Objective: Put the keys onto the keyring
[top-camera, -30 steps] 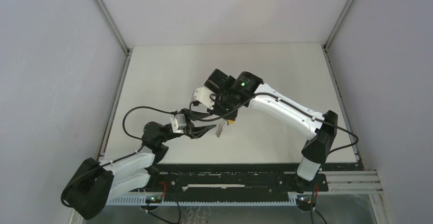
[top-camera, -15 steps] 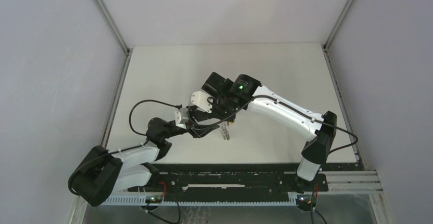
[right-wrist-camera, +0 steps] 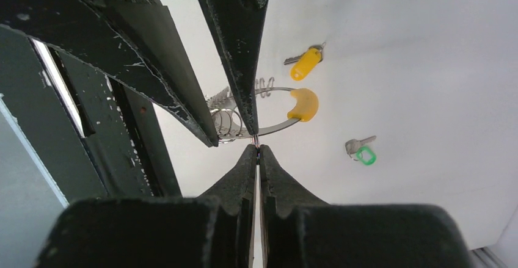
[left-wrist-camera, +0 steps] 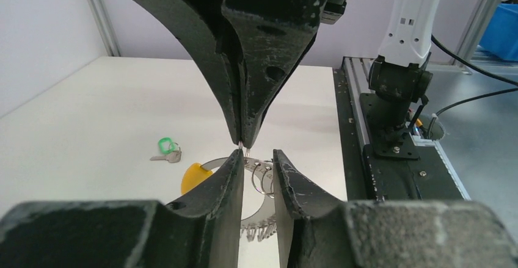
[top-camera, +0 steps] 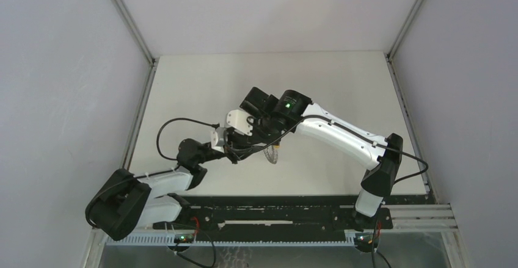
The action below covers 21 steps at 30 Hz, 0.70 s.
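The keyring [right-wrist-camera: 278, 124] is a flat grey ring with a yellow section [right-wrist-camera: 303, 104] and small wire loops on its rim. It also shows in the left wrist view [left-wrist-camera: 211, 163] and the top view [top-camera: 272, 152]. My right gripper [right-wrist-camera: 256, 148] is shut on a thin wire loop of the keyring and holds it above the table; it shows in the top view too [top-camera: 245, 144]. My left gripper [left-wrist-camera: 256, 155] is open, its fingers either side of the wire loops, tip to tip with the right one. The green-headed key [right-wrist-camera: 361, 151] and the yellow-headed key [right-wrist-camera: 305, 62] lie on the table, apart from the ring.
The white table [top-camera: 201, 91] has grey walls on three sides. A black rail [top-camera: 275, 204] with the arm bases runs along the near edge. The green key also shows left of the ring in the left wrist view [left-wrist-camera: 166, 149].
My left arm has reached forward and its gripper has closed in on the right gripper's tips. The right gripper with the keyring has barely moved.
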Motion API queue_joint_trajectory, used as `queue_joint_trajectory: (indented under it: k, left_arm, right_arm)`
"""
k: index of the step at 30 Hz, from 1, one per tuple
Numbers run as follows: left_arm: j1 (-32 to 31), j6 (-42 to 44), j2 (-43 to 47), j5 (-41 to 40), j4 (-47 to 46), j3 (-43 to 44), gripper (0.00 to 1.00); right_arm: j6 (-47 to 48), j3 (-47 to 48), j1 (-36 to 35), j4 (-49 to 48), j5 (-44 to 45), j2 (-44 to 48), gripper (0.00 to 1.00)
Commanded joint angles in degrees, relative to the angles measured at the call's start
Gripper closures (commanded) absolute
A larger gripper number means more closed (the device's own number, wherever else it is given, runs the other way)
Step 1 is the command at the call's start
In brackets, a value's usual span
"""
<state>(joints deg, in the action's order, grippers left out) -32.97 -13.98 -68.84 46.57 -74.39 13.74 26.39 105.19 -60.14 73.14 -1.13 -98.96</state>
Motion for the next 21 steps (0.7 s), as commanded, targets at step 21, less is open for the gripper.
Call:
queue_joint_trajectory:
  k: [21]
  left_arm:
    - [0.89,1.69,3.02,0.56,-6.50,-0.30,0.64]
  right_arm:
    - [8.72,-7.70,-1.91,-7.62,-4.69,10.28,1.00]
